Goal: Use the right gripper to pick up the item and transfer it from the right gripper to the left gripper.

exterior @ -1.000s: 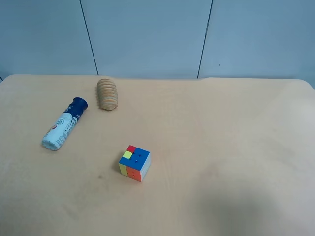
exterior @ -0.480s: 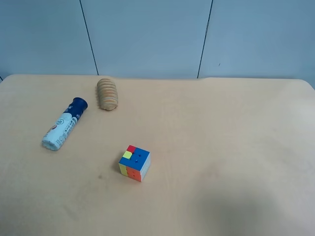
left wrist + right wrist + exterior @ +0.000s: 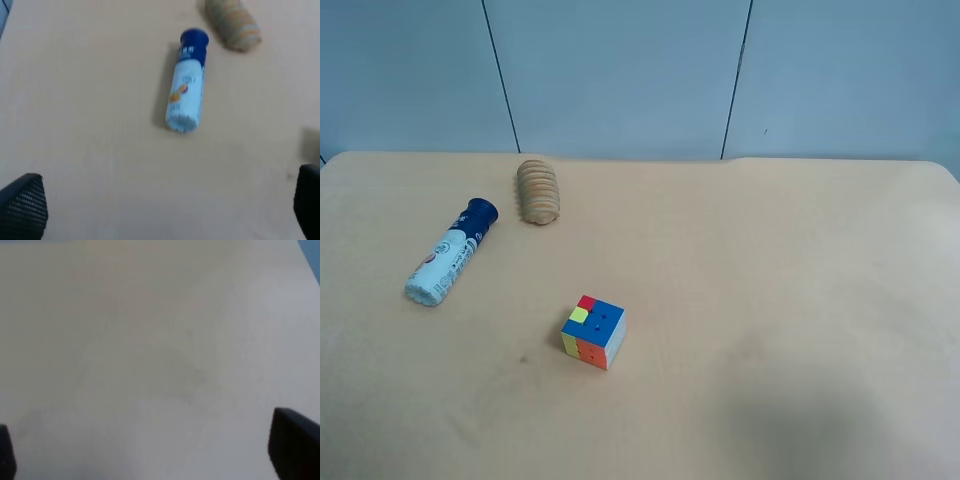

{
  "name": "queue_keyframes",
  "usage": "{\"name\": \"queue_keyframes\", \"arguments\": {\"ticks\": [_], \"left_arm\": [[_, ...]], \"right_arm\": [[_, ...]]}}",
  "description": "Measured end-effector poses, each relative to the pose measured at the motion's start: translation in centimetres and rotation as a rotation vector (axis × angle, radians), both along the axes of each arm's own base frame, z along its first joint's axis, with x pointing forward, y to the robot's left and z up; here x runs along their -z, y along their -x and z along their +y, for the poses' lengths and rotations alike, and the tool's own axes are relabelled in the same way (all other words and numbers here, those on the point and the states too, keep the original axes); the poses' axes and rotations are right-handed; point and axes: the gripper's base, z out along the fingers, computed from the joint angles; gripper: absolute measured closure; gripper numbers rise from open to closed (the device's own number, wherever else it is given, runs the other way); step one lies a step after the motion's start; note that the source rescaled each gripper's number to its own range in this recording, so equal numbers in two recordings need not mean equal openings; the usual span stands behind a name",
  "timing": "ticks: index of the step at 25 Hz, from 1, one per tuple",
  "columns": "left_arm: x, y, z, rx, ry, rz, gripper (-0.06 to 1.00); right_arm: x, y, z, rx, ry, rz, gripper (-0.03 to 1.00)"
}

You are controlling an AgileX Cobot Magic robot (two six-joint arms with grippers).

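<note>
The bottle (image 3: pixel 450 252), with a dark blue cap and a blue-and-white label, lies on its side on the tan table (image 3: pixel 770 260) at the exterior high view's left. It also shows in the left wrist view (image 3: pixel 187 93), some way ahead of the left gripper (image 3: pixel 165 210), whose fingertips (image 3: pixel 25 205) stand wide apart with nothing between them. The right gripper (image 3: pixel 150 450) is open over bare table; its fingertips (image 3: pixel 295 447) show at the frame's two edges. Neither arm shows in the exterior high view.
A multicoloured puzzle cube (image 3: pixel 593 332) sits near the table's middle. A ribbed tan wooden piece (image 3: pixel 538 191) lies close to the bottle's cap end, near the far edge; it also shows in the left wrist view (image 3: pixel 233 23). A blue-grey wall stands behind the table.
</note>
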Motion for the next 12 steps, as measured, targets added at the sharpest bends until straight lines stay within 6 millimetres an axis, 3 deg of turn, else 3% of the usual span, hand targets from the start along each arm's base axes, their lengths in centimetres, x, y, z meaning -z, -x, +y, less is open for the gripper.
{"name": "queue_keyframes", "arguments": {"ticks": [6, 12], "left_arm": [[3.1, -0.3, -0.1, -0.002, 0.017, 0.037, -0.06], [3.3, -0.5, -0.3, 0.01, 0.042, 0.018, -0.06]], "right_arm": [[0.0, 0.0, 0.0, 0.0, 0.0, 0.0, -0.03], [0.0, 0.0, 0.0, 0.0, 0.0, 0.0, -0.03]]}}
